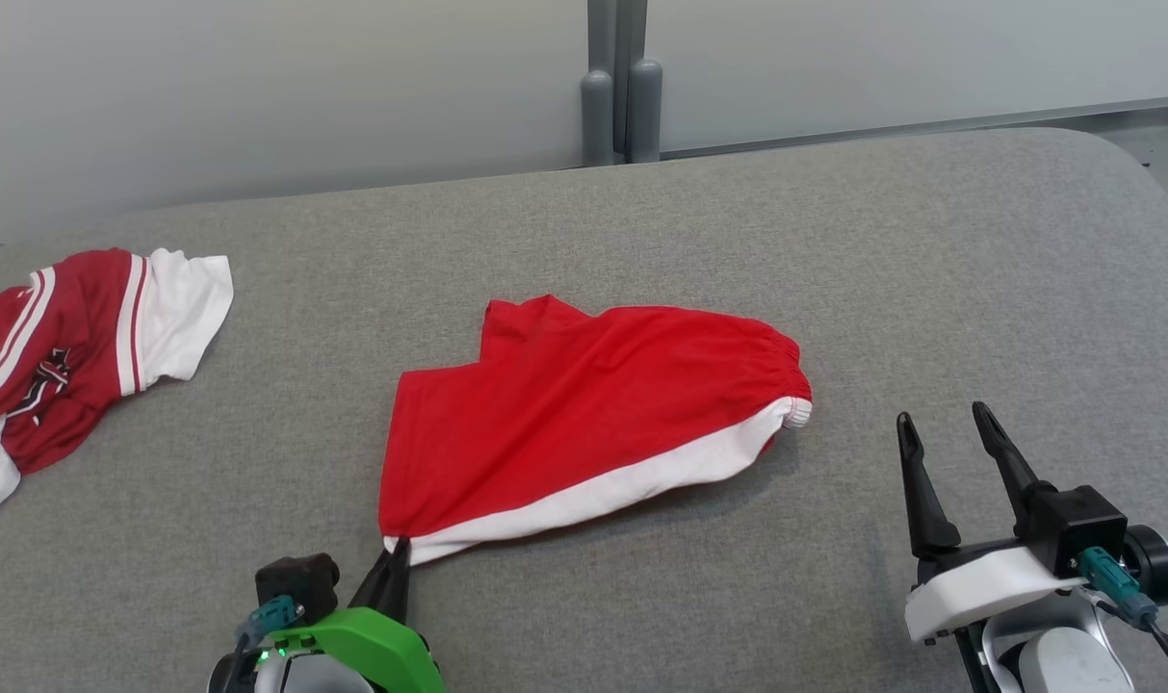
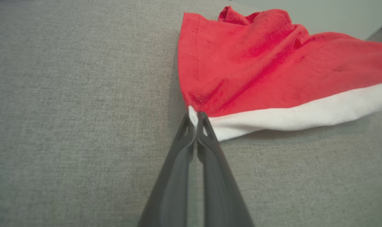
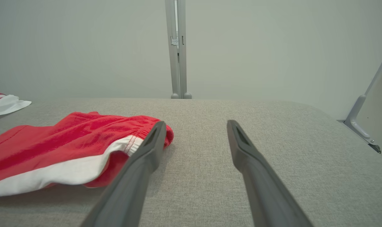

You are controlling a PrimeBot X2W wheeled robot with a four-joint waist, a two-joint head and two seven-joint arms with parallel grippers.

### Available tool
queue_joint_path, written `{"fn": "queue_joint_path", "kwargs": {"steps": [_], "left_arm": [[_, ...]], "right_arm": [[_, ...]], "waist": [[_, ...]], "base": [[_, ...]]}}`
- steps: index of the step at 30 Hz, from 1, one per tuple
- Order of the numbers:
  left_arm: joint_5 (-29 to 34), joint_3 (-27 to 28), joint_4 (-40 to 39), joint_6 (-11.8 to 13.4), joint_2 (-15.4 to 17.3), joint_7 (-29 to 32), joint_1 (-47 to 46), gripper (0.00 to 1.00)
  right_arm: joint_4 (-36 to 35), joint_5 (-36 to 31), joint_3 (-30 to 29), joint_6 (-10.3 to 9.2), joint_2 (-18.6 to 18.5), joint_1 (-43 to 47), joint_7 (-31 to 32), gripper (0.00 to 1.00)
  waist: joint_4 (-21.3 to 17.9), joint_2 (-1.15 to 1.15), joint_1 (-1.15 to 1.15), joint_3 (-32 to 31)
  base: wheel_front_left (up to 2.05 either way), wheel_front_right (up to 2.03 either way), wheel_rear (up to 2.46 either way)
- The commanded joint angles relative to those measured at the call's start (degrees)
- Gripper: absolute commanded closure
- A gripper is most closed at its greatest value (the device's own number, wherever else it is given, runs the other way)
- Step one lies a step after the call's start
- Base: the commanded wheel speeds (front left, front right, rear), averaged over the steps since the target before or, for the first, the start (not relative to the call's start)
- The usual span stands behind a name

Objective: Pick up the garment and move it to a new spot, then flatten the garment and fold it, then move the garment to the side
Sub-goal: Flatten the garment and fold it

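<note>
Our left gripper (image 1: 398, 553) is pinched tight on the near left corner (image 2: 193, 113) of the shorts (image 1: 584, 404). Its two fingers are closed on the end of the white band (image 1: 641, 486), as the left wrist view makes plain. We judge that corner a sound choice: it is where the band meets the leg opening, so a pull from there should drag the whole cloth rather than one loose layer.

The shorts lie on the middle of the grey table (image 1: 882, 241), with the waistband (image 1: 786, 371) toward the right and the leg opening toward the left. Creases (image 2: 241, 91) fan out from the held corner across the red, which suggests some tension there. The back edge is bunched up.

Our right gripper (image 1: 943, 416) stands wide apart and holds nothing. It sits low over the table, near the waistband end but apart from it, with its fingers pointing away from us. We take it to be placed there for that end, so that both arms can stretch the cloth flat.

A red and white jersey (image 1: 73, 356) lies well apart at the table's left edge and has no part in this.

We reckon the work is at the flattening stage: the shorts are not yet smooth and no fold is made. Pulling from one corner alone may skew them.
</note>
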Motion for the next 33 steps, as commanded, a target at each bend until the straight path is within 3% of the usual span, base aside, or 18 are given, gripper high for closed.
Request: {"fn": "queue_joint_path", "kwargs": {"steps": [1,3,4,13,33], "left_arm": [[-0.2,0.4,1.1,-0.2,0.0,-0.8,-0.3,1.0],[-0.3,1.0,2.2,-0.3,-0.4,-1.8,-0.5,0.58],[-0.4,1.3,2.7,-0.5,-0.6,-2.2,-0.5,0.0],[1.2,3.7,3.2,-1.8,-0.9,-4.0,1.2,0.0],[13.9,15.5,-16.1,-0.6,-2.4,-3.9,12.1,0.0]], "right_arm": [[0.3,-0.6,-0.2,0.0,-0.2,0.7,-0.2,0.0],[0.6,-0.6,-0.2,0.0,-0.2,0.8,-0.2,0.0],[0.6,-0.6,-0.2,0.0,-0.2,0.8,-0.2,0.0],[0.5,-0.6,-0.1,0.0,-0.2,1.4,-0.2,0.0],[-1.9,-2.3,-0.4,0.0,-0.2,2.1,-0.2,0.0]], "waist": [[-0.4,0.24,0.0,-0.2],[-0.6,0.24,0.0,-0.4],[-0.7,0.24,0.0,-0.6],[-0.2,0.24,0.0,-2.6],[1.9,0.24,0.0,-7.1]], "base": [[0.0,0.0,0.0],[0.0,0.0,0.0],[0.0,0.0,0.0],[0.0,0.0,0.0],[0.0,0.0,0.0]]}}
